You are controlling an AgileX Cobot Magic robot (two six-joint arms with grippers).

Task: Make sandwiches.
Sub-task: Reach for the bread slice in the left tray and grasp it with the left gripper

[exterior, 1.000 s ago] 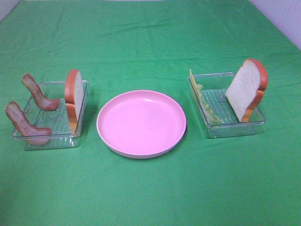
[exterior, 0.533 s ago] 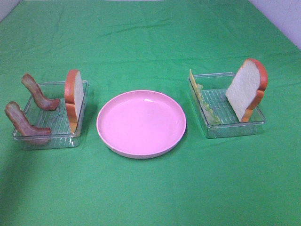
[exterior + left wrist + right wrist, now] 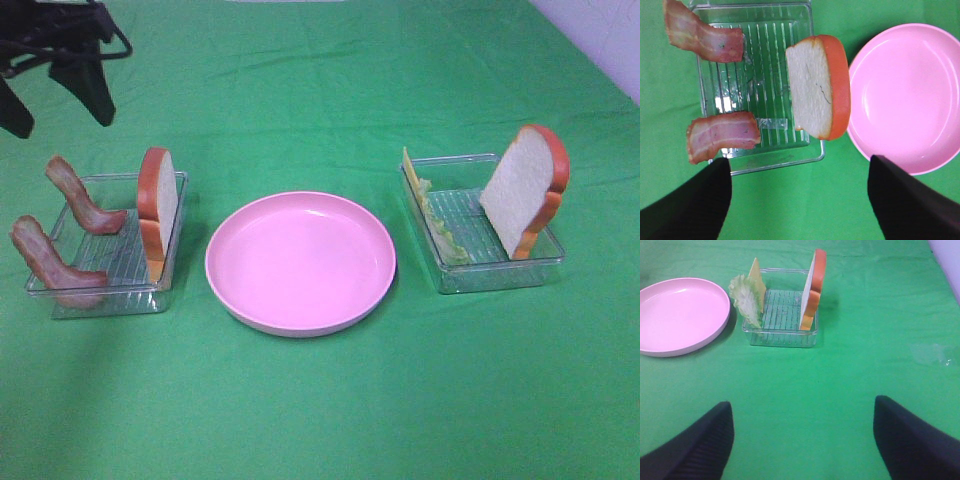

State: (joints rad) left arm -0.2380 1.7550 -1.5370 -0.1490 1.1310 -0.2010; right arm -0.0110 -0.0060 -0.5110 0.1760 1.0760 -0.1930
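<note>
In a clear tray point(image 3: 120, 292) on the left, a bread slice point(image 3: 158, 205) stands on edge beside two bacon strips point(image 3: 82, 197) point(image 3: 47, 262). My left gripper point(image 3: 58, 110) hangs open above and behind that tray, holding nothing. The left wrist view looks down between its fingers point(image 3: 700, 205) on the bread slice point(image 3: 815, 92) and the bacon point(image 3: 722, 136). The right tray point(image 3: 500, 275) holds another bread slice point(image 3: 525, 185), lettuce point(image 3: 445, 230) and a cheese square point(image 3: 407, 165). My right gripper point(image 3: 800, 440) is open and empty, well back from that tray point(image 3: 782, 337).
A round pink plate point(image 3: 300, 260) lies empty between the two trays on the green cloth point(image 3: 320, 410). A pale wall edge shows at the far right corner point(image 3: 610, 40).
My left gripper has come into the exterior view at the top left, where no arm showed before. The food, trays and plate have not moved.
</note>
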